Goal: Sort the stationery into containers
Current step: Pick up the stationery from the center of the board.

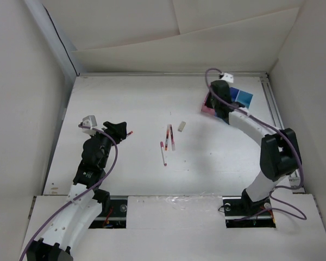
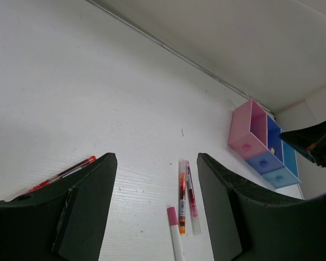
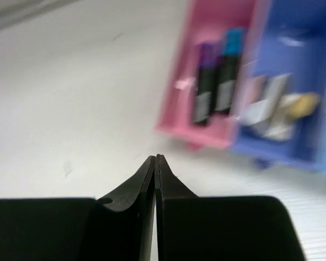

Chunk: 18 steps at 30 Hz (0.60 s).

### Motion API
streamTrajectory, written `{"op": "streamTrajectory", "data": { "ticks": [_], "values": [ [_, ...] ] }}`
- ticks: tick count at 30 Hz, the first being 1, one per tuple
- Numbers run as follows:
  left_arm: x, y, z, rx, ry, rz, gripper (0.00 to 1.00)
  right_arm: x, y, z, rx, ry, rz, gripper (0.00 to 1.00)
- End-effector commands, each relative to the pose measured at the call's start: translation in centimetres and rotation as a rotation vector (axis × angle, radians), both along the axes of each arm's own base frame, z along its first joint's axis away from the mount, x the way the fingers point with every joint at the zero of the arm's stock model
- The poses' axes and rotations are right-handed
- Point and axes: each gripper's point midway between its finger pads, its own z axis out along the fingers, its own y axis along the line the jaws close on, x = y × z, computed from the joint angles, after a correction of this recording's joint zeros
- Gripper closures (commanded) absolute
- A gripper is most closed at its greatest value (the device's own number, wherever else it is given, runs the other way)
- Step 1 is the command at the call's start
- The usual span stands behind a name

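The tray's pink bin [image 1: 206, 106] and cyan bin [image 1: 243, 98] stand at the far right; my right arm covers the bin between them. My right gripper [image 1: 218, 95] hangs over the tray, shut and empty [image 3: 155, 157]. The right wrist view shows two highlighters [image 3: 216, 81] in the pink bin [image 3: 195, 133] and small items in the dark blue bin [image 3: 280, 109]. One white pen, two red-orange pens [image 1: 169, 137] and a beige eraser [image 1: 181, 126] lie mid-table. My left gripper [image 1: 122, 131] is open and empty, with a red pen [image 1: 130, 133] beside it. In the left wrist view the pens [image 2: 182, 196] lie ahead of the open gripper [image 2: 156, 159].
White walls close the table in on the left, back and right. A metal rail [image 1: 277, 117] runs along the right edge. Purple cables [image 1: 113, 157] loop along both arms. A small white bracket [image 1: 88, 120] sits left of my left gripper.
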Motion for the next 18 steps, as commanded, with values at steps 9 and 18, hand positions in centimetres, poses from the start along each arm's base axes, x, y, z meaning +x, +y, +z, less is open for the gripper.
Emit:
{"op": "streamTrajectory", "data": {
  "ticks": [9, 18],
  "values": [
    [0.1, -0.2, 3.3, -0.016, -0.093, -0.009, 0.42, -6.3, 15.9, -7.1, -0.067, 0.123, 0.34, 0.31],
    [0.1, -0.2, 3.3, -0.016, -0.093, -0.009, 0.42, -6.3, 15.7, -11.2, -0.099, 0.203, 0.275, 0.35]
  ]
}}
